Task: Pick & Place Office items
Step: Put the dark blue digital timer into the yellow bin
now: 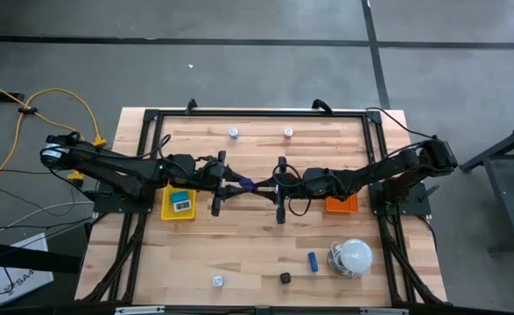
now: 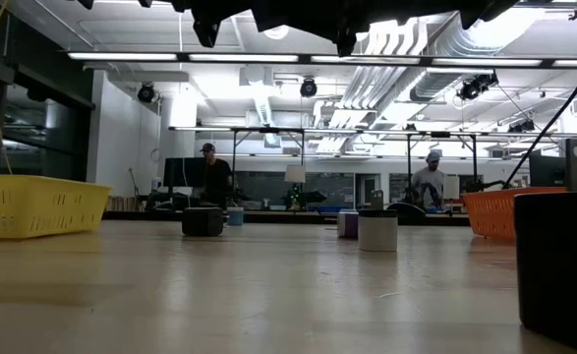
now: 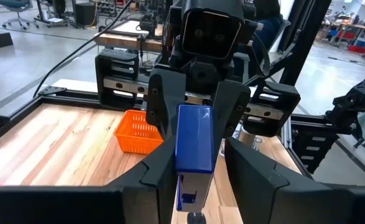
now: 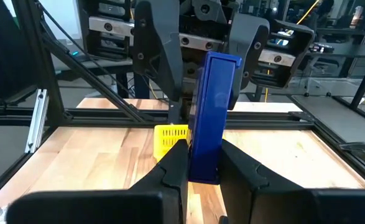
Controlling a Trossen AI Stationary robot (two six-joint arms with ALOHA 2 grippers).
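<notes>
Right gripper clamps one blue stick (image 3: pixel 193 138) mid-counter (image 1: pixel 257 245), left gripper closing on it; yellow tray (image 1: pixel 179 203) and orange tray (image 1: pixel 341 204) flank them.

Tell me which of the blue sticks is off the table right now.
The blue stick at mid-table, gripped by the right end effector, with the left end effector closing on it. The other blue stick lies on the table by the white dome.

A yellow tray (image 1: pixel 179 204) and an orange tray (image 1: pixel 341 205) sit well apart on the wooden worktop (image 1: pixel 257 254); a white dome (image 1: pixel 356 255) with coiled cable lies near the orange tray.
</notes>
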